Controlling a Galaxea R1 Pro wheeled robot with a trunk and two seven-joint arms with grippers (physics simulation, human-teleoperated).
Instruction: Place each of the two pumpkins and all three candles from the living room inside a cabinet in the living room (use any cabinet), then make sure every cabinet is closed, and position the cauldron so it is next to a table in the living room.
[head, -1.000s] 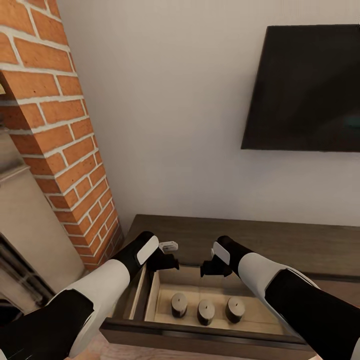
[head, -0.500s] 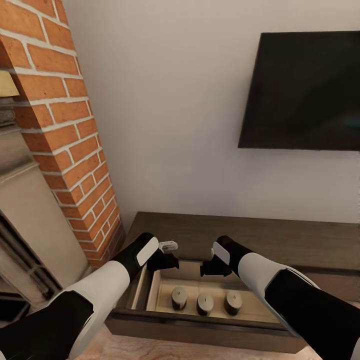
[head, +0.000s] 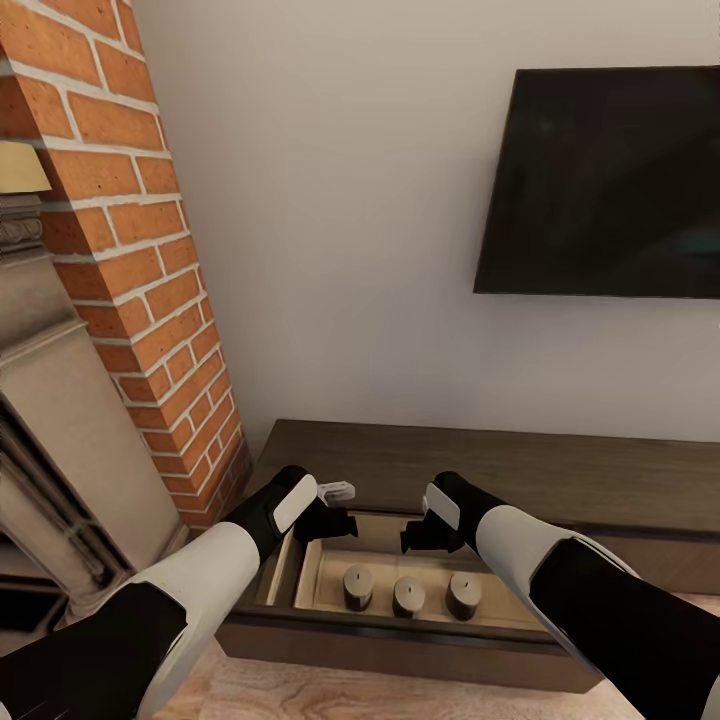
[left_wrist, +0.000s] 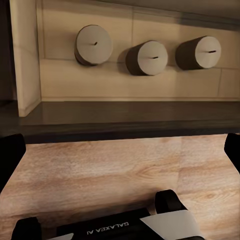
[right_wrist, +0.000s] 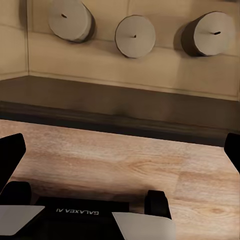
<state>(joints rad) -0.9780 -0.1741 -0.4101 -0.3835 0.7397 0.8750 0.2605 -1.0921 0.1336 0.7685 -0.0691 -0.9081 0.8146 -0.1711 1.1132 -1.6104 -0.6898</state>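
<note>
Candles (head: 408, 595): I see three, lower centre, in the open cabinet (head: 480, 470) drawer, bases hidden.
Left gripper (left_wrist: 120, 150): fingers apart, tips cropped.
Right gripper (right_wrist: 120, 150): apart, empty.

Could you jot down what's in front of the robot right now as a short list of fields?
cabinet: long, low, dark wood, against the wall
drawer: open, pale inside
candles: three in a row in the drawer, left, middle, right
left end effector: open, empty, above the drawer
right end effector: open, empty, above the drawer
TV: dark screen on the wall
brick column: at the left
</note>
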